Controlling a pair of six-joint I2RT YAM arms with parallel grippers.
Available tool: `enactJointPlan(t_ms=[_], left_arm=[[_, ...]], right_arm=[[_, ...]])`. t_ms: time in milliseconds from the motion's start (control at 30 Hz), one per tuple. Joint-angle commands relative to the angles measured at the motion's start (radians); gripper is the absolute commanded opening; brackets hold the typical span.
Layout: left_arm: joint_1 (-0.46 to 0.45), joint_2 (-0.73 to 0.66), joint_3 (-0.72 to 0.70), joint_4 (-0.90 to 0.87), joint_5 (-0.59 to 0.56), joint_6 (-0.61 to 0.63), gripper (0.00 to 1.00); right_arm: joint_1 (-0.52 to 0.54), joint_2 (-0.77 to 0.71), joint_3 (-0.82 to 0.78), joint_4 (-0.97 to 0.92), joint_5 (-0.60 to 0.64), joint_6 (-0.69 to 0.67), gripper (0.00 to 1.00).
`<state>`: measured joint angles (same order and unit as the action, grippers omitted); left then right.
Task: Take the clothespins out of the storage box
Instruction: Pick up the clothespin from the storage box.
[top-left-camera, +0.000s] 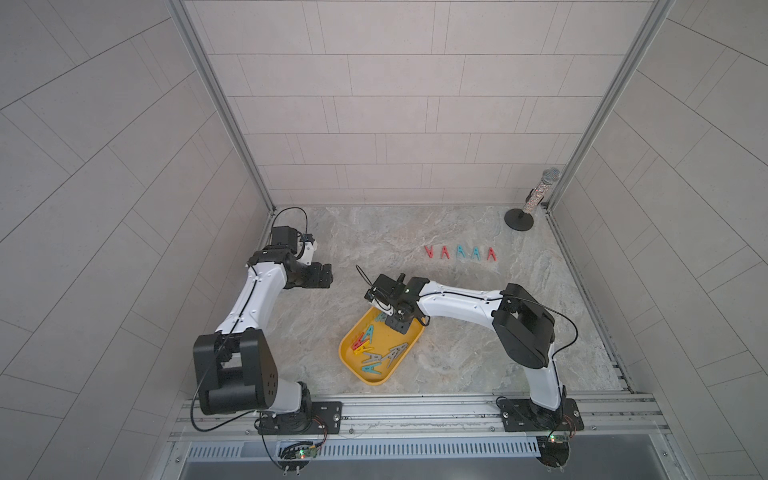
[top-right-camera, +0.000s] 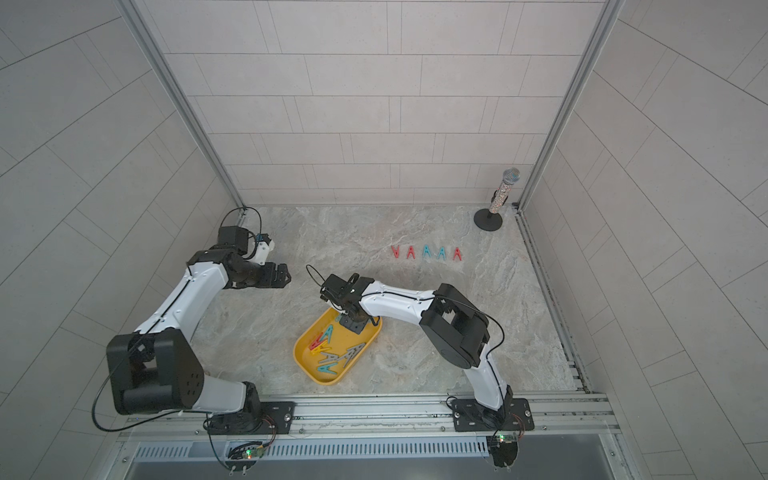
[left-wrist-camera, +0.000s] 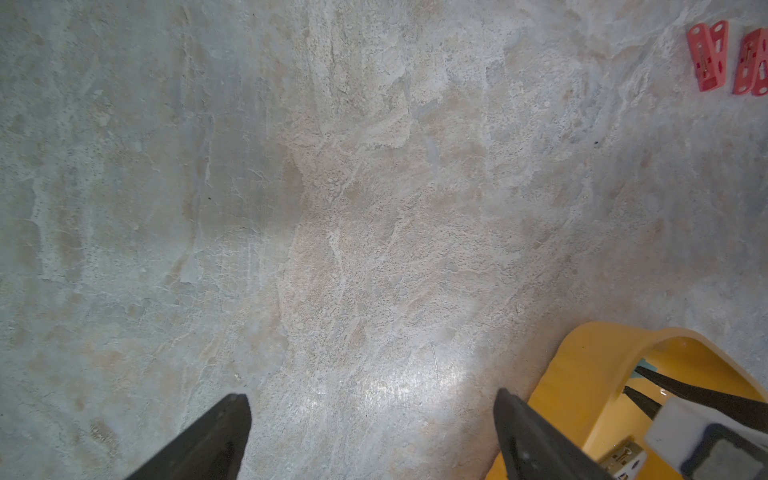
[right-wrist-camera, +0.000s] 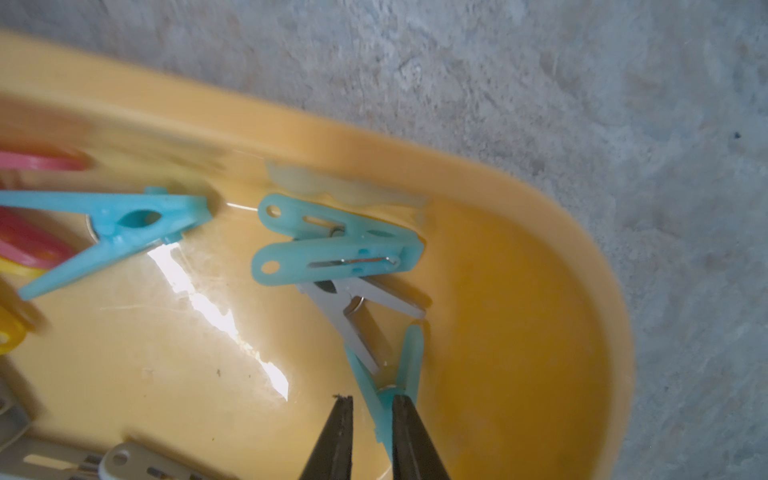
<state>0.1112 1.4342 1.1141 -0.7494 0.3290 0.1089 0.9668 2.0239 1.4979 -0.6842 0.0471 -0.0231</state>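
Remote op, my arms: glossy white shell links (top-left-camera: 253, 299) | boxy matte-black joint housings (top-left-camera: 525, 332) | thin black cables (top-left-camera: 577, 332) outside | black base plates (top-left-camera: 326, 415), silver screws | green-lit boards (top-left-camera: 303, 454) | left gripper (left-wrist-camera: 372, 397): tapered black fingers (left-wrist-camera: 208, 440)

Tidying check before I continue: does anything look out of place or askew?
On the table, the row of five pegs has one flipped: the red end peg nearest the left arm points opposite to the other four.
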Motion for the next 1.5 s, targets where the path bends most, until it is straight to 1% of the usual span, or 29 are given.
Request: enactJointPlan(t_ms=[0,500,767,933,1000,1067,1233,1333,1467], left_arm=[[0.005,-0.009,0.003,-0.003,0.003,0.003,0.99],[0.006,-0.011,0.003,-0.005,0.007,0.003,0.99],[0.006,-0.009,0.003,-0.004,0.009,0.003,0.99],[0.006,-0.009,0.003,-0.005,0.01,0.003,0.99],[0.006,-0.006,0.003,-0.005,0.01,0.003,0.99],[0.006,-0.003,0.003,-0.005,0.01,0.003,1.0],[0.006,0.002,0.005,-0.006,0.012,0.002,0.99],[0.006,0.0,0.004,-0.006,0.01,0.002,0.99],[0.007,0.0,0.004,-0.008,0.011,0.002,0.99]], right_arm=[[0.004,0.036,0.017,-0.014,0.023,-0.007,0.22],[0.004,0.08,0.018,-0.006,0.0,-0.005,0.21],[0.004,-0.01,-0.001,0.004,-0.036,0.024,0.23],[0.004,-0.087,-0.025,-0.01,-0.092,0.121,0.26],[0.004,-0.098,-0.028,-0.039,-0.101,0.177,0.34],[0.004,-0.109,-0.035,-0.062,-0.112,0.24,0.36],[0.004,-0.113,-0.06,-0.088,-0.144,0.371,0.36],[0.005,-0.099,-0.063,-0.104,-0.124,0.416,0.37],[0.005,-0.087,-0.07,-0.106,-0.124,0.446,0.43]])
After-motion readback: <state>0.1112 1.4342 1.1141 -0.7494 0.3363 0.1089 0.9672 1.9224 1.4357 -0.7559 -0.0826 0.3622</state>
